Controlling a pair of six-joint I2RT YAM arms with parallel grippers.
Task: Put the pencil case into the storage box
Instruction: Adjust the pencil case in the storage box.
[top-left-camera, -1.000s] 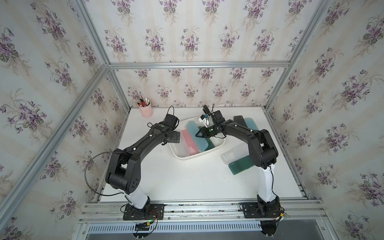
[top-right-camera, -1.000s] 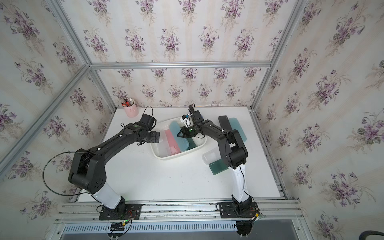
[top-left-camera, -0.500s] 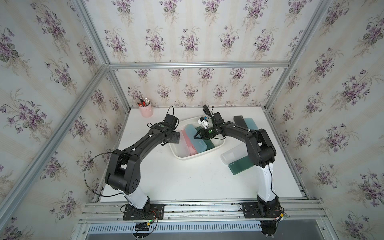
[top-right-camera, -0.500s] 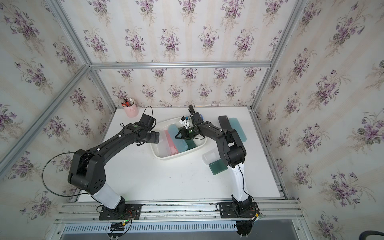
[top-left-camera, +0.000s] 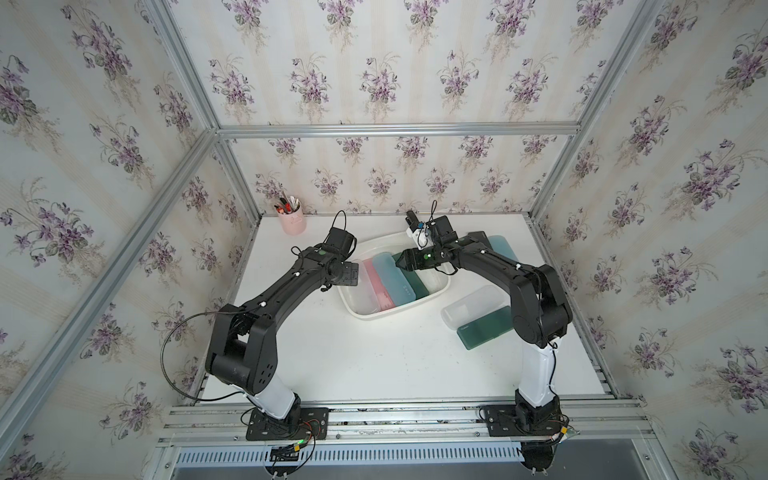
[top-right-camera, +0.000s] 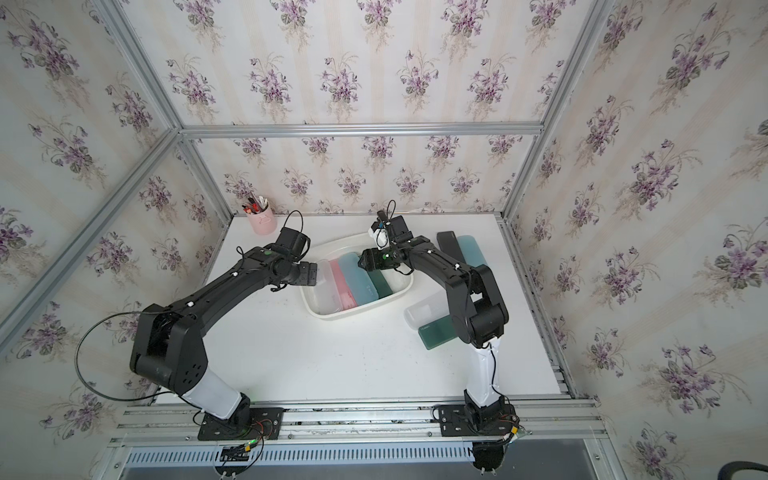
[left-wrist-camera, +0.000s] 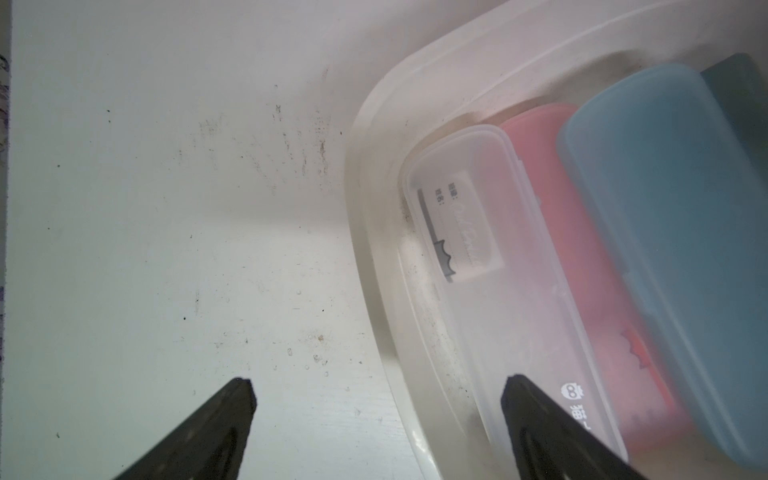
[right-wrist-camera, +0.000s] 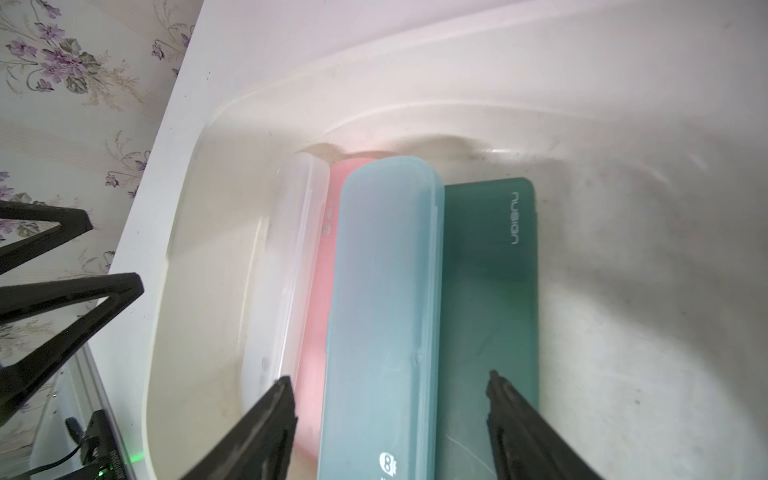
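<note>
The white storage box (top-left-camera: 374, 313) (top-right-camera: 332, 313) stands at the middle back of the table. Side by side in it lie a clear pencil case (left-wrist-camera: 478, 249), a pink one (right-wrist-camera: 320, 311), a light blue one (top-left-camera: 392, 278) (right-wrist-camera: 382, 291) and a dark green one (right-wrist-camera: 490, 291). My right gripper (right-wrist-camera: 390, 377) (top-left-camera: 401, 262) hangs open above the box's far end. Its jaws stand wider than the light blue case and hold nothing. My left gripper (left-wrist-camera: 379, 379) (top-left-camera: 351, 274) is open too, astride the box's left rim (left-wrist-camera: 365, 208).
To the right of the box lie a clear case (top-left-camera: 471, 305) and a dark green case (top-left-camera: 484, 328). At the back right are a black case (top-left-camera: 482, 239) and a teal case (top-left-camera: 500, 249). A pink pen cup (top-left-camera: 292, 220) stands at the back left.
My right gripper's jaws have opened over the light blue case, which now lies free in the box. The left arm has moved only slightly.
</note>
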